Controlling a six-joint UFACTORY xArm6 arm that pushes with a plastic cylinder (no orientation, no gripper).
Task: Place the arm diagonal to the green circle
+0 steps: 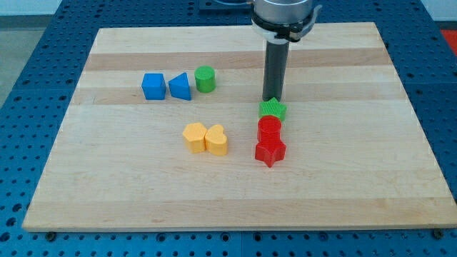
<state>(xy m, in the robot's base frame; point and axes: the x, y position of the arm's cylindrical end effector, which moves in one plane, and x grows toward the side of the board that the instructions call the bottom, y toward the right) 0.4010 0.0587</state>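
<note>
Green circle sitting upper-middle on the board, my tip standing off to its lower right.

The green circle (205, 78) is resting toward the view's top, just beside a blue triangle (180, 87), which is sitting next to a blue cube (153, 86). My tip (272, 99) is coming straight down from the view's top on an upright dark rod, ending at the top edge of a green star (272, 109), well apart from the circle (touching or just clear, I cannot tell). The rod carries no claw, so nothing is being grasped. Below the star a red circle (270, 128) and red star (270, 150) are lining up; a yellow hexagon (193, 136) and yellow heart (216, 139) are touching on the wooden board (357, 178). No readable writing is showing.
</note>
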